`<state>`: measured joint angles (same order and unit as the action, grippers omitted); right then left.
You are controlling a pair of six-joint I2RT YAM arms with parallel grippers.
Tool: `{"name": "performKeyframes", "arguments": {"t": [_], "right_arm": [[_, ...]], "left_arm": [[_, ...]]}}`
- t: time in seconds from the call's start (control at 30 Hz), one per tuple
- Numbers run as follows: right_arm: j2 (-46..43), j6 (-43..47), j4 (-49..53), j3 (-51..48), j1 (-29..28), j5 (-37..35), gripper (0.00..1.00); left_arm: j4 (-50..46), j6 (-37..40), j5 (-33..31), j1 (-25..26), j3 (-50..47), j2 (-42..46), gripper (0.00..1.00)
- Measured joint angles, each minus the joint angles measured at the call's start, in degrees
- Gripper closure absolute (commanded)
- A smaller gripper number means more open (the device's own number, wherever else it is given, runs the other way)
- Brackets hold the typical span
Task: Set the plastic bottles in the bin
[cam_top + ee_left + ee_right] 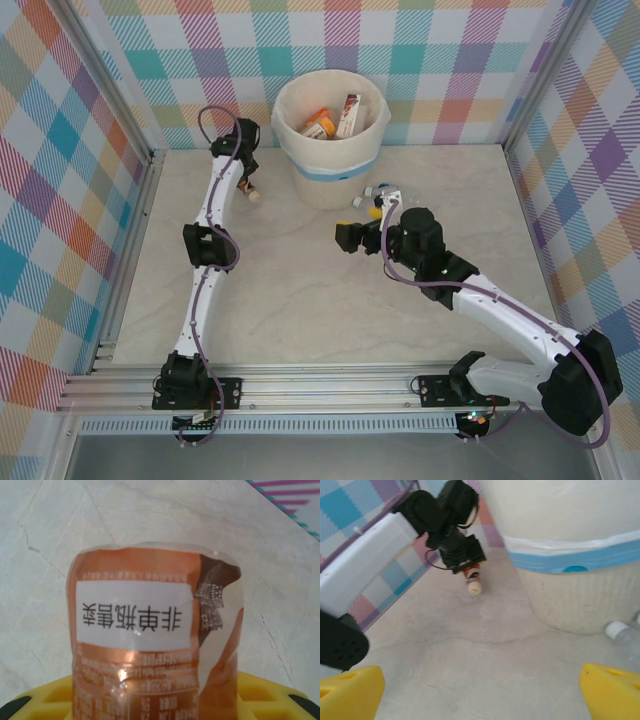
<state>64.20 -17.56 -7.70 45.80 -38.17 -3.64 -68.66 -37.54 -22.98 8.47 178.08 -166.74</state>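
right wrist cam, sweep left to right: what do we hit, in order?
Left arm's white link → left gripper, shut on a cream-capped bottle → bin → white-capped clear bottle at the right edge.

The table (300,300) has a pale cream top with faint grey veins, like marble. Walls (60,200) checked in teal, purple, orange, yellow and white stand along its left, far and right edges. Slanting metal posts (105,80) rise from its far corners. A ribbed aluminium rail (330,385) runs along its near edge, and a narrower strip (125,270) along its left edge.
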Motion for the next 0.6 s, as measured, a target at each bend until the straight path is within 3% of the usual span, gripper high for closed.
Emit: {"name": "performKeyframes", "arguments": {"t": [0.27,0.6], "right_arm": [[-0.2,-5.5,3.5,-2.6,0.9,-9.5,0.00],[4.3,-9.9,3.3,-3.5,4.5,-10.6,0.00]], "left_arm": [[-0.9,11.8,2.6,2.0,0.0,3.1,0.61],[-6.7,19.9,5.4,5.4,0.0,18.8,0.65]]}}
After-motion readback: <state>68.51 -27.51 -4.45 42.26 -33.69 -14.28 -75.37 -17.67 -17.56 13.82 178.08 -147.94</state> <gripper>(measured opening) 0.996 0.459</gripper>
